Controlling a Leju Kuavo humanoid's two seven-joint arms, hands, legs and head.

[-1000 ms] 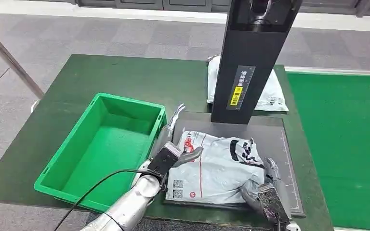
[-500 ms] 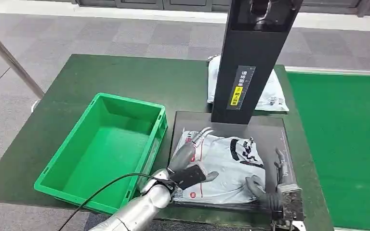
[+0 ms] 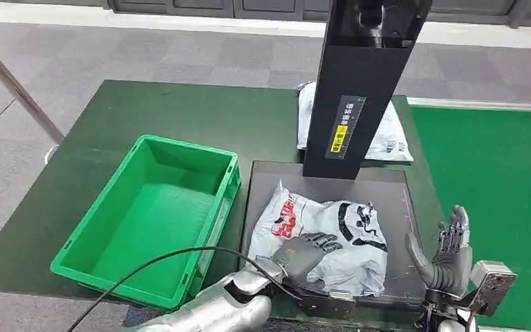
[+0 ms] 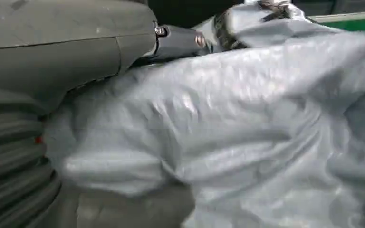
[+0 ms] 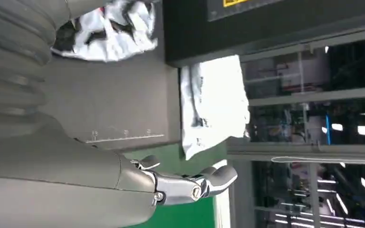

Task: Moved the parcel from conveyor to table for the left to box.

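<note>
A grey plastic parcel (image 3: 335, 238) with red and black print lies crumpled on the dark plate (image 3: 394, 200) at the table's front. My left hand (image 3: 304, 252) lies on its near edge, fingers curled over the bag, gripping it. In the left wrist view the parcel (image 4: 247, 133) presses against the left hand (image 4: 62, 66). My right hand (image 3: 449, 252) is raised off the plate's right edge, fingers spread, holding nothing. The right wrist view shows that right hand (image 5: 76, 161) bare, with the parcel (image 5: 109, 28) apart from it.
A green bin (image 3: 152, 214), empty, stands left of the plate. A black column (image 3: 363, 83) rises from the plate's far edge, with a second grey parcel (image 3: 390, 131) behind it. The green conveyor (image 3: 505, 207) runs along the right.
My right hand came away from the parcel and lifted away to the right. My left hand slid onto the parcel's near edge and closed; the bag bunched up.
</note>
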